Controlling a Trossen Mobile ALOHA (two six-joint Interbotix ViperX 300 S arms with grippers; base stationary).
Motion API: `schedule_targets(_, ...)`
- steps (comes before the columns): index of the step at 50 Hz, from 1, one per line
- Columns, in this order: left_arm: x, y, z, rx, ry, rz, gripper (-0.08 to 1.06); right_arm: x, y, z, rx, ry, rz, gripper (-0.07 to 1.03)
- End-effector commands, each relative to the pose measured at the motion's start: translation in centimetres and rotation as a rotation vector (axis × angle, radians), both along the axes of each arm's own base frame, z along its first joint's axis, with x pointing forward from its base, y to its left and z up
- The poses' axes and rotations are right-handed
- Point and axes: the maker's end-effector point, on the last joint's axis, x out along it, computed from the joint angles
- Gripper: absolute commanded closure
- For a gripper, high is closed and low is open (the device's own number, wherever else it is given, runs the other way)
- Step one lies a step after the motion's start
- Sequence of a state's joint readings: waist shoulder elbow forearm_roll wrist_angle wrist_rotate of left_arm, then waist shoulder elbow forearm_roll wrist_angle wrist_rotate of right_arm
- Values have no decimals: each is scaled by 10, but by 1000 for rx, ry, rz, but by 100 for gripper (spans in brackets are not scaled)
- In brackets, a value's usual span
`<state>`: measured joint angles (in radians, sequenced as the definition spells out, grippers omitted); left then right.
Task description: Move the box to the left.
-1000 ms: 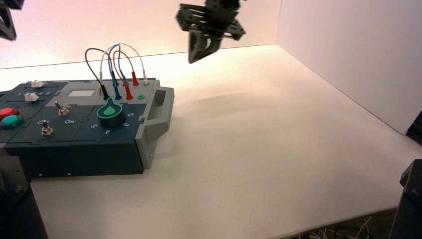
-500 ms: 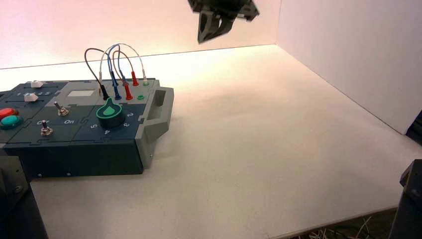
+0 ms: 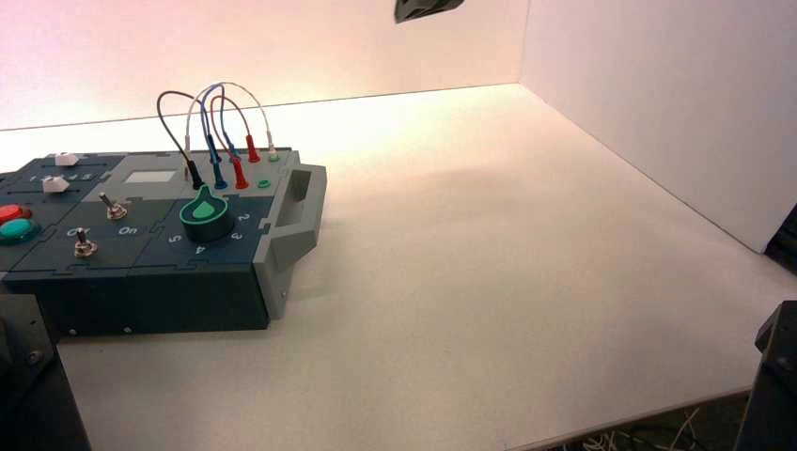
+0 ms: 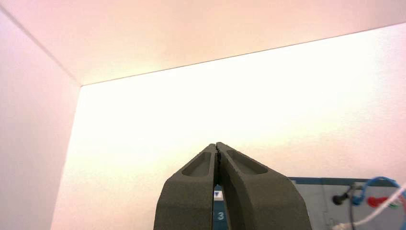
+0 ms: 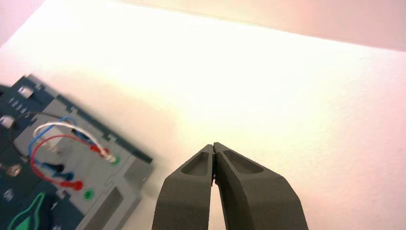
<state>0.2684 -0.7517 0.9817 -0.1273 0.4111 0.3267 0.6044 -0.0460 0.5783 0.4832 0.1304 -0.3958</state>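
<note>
Grey and dark blue in the high view: the box, at left on the pale table, cut off by the left edge of view. On top, two white sliders at far left, a red button and a teal button nearer, two metal toggle switches, a green-topped dial near the right end, looped jumper wires above the far right part. Grey end handle at right, touched by nothing. In the way: a black bracket at lower left, across part of the box's near side. Another black bracket at lower right. Around the table, a pale back wall and a pale side wall. Loose cables below the near right edge. At top, right of the box and before the back wall, just the tip of the right gripper.

Left wrist view: left gripper clenched, tips together, holding nothing; out of sight in the high view. Behind the fingers, partly hidden, a strip of the box with a "3" and wires.

Right wrist view: right gripper clenched too, gripping nothing, apart from the box and its handle.
</note>
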Motion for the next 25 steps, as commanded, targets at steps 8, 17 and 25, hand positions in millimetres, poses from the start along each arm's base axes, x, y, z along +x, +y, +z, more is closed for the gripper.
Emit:
schedule_targets(8, 6, -13, 16, 8, -16, -58, 101, 4, -15, 36, 53, -101, -46, 98)
schedule_targets(17, 7, -28, 17, 4, -14, -108, 101, 0, -18, 30, 51, -84, -51, 98)
schedule_targets(25, 7, -38, 14, 0, 4, -146, 101, -6, -20, 36, 66, -86, -53, 99)
